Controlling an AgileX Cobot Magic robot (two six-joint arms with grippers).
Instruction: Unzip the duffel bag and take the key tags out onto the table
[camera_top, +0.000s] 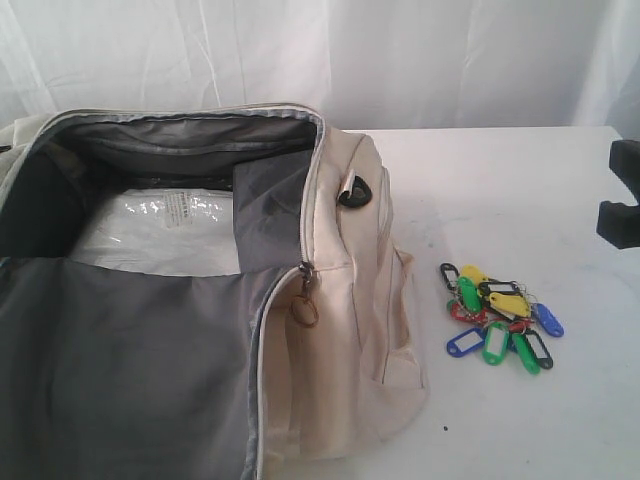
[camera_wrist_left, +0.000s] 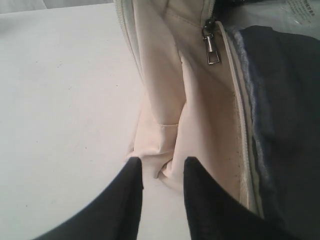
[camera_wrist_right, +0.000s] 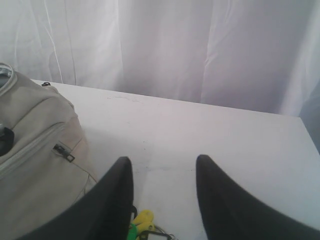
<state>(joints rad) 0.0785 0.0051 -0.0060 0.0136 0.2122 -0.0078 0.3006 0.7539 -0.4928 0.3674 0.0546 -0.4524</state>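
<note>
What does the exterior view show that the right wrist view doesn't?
Only the exterior view shows the grey lining of the open cream fabric duffel bag, a white plastic packet, and blue and red plastic key tags. Only the right wrist view shows an outer pocket's small zip pull. Both show the bag, the white table and yellow, green and black tags.

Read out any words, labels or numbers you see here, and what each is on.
Plastic packet inside the duffel bag: a small printed strip, too blurred to read.
Key tags: no lettering visible.
No readable text anywhere else.
</note>
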